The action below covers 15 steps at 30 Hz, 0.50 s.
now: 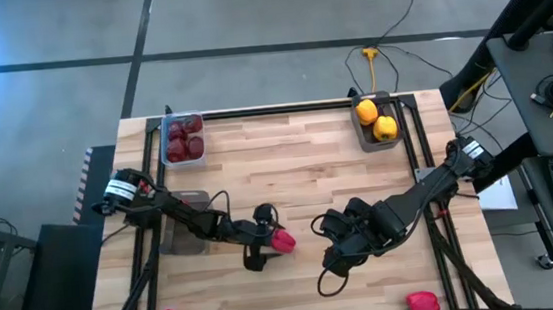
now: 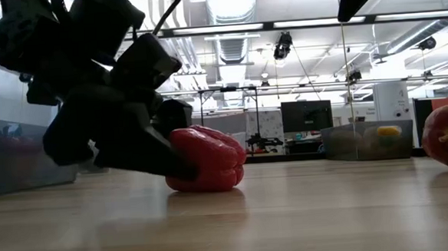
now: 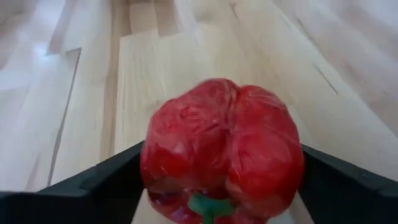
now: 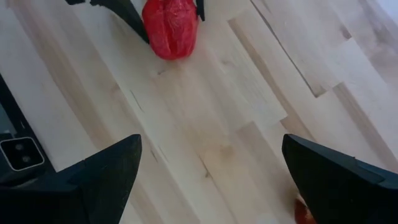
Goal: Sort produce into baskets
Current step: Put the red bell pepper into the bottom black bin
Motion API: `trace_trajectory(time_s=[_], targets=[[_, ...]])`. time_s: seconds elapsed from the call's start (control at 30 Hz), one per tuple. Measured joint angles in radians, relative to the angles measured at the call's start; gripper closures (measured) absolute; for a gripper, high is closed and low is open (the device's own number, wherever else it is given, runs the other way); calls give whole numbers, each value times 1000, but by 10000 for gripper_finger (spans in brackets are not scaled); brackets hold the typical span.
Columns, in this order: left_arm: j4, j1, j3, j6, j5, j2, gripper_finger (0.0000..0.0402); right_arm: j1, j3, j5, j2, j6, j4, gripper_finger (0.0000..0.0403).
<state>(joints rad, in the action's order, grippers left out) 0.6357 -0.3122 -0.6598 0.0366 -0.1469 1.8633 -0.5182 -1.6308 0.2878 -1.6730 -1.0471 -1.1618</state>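
Left hand (image 1: 267,244) sits low at mid-counter, fingers set either side of a red pepper (image 1: 282,241) resting on the wood; whether they press it, I cannot tell. Judged step: the pick-up. Next: firm the grip, lift, carry to a basket. Right hand (image 1: 334,255) waits spread open nearby. Count: three red peppers, two at the near edge; far left basket (image 1: 165,145) holds about four maroon pieces; far right basket (image 1: 362,132) two yellow.

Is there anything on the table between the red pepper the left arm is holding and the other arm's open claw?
No. In the right wrist view, only bare wooden table lies between the red pepper in the left gripper and the open right gripper.
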Motion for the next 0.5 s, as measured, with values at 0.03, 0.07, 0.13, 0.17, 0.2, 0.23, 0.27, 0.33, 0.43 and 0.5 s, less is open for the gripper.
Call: trace_trajectory(time_s=[0.03,0.07,0.13,0.17,0.2,0.23,0.27,0.33,0.43,0.5], targets=[[-1,1,0,3,0,0,68,0,2,0,0,3,0,23],[-6,3,0,6,0,0,84,0,3,0,0,10,0,23],[-7,7,0,12,0,0,117,0,4,0,0,18,0,23],[-11,7,0,13,0,-2,131,0,4,0,0,21,0,23],[-24,7,0,13,0,-8,143,0,4,-1,0,26,0,23],[-39,7,0,13,2,-17,146,0,4,-1,0,27,0,23],[-66,7,0,14,6,-33,146,1,4,-2,0,27,0,23],[-156,6,1,5,7,-85,146,2,5,-3,0,28,-1,23],[-371,6,1,7,-19,-228,146,4,6,-3,0,54,0,23],[-570,6,-8,16,-28,-346,142,9,8,-3,0,78,-1,23]])
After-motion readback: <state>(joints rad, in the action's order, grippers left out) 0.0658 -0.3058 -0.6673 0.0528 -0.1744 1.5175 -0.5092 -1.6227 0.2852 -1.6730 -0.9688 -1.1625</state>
